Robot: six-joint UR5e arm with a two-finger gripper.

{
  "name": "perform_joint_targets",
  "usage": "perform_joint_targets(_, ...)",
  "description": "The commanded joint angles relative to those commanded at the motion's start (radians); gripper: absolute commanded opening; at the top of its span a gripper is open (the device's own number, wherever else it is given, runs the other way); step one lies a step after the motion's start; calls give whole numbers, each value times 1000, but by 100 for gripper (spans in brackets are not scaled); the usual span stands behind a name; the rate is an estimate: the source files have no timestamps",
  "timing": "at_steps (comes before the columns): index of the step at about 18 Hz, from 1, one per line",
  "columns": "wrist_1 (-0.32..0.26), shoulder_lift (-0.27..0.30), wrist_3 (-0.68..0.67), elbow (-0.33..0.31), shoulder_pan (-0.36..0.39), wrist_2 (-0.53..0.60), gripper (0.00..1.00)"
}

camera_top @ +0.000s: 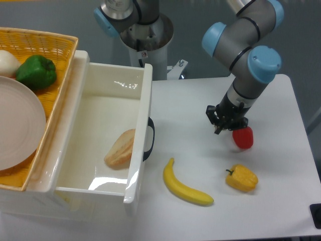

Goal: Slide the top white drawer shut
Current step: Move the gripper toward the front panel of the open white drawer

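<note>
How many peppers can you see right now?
3: a green pepper in the yellow basket, a red pepper on the table beside the gripper, a yellow pepper near the front edge.

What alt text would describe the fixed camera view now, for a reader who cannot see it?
The top white drawer stands open with a bread roll inside, its dark handle facing a white table. The gripper hovers beside a red pepper, with a banana and a yellow pepper nearer the camera.
</note>
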Motion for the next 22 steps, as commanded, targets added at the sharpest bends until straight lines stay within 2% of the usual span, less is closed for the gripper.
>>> perform_joint_targets(4,-2,2,-57,-2,-28,-3,4)
perform_joint_targets(9,-11,8,-175,-2,-48,-71,4)
perform_joint_targets(10,-23,18,-178,-6,-48,-80,4)
perform_joint_targets(14,-155,45,-176,-11,-46,-81,4)
perform_joint_targets(16,-201,54,-173,-11,-48,-83,4)
perform_joint_targets(19,-244,71,-178,-11,-58,-91,4)
perform_joint_targets(22,-256,72,-184,-11,-69,-155,4)
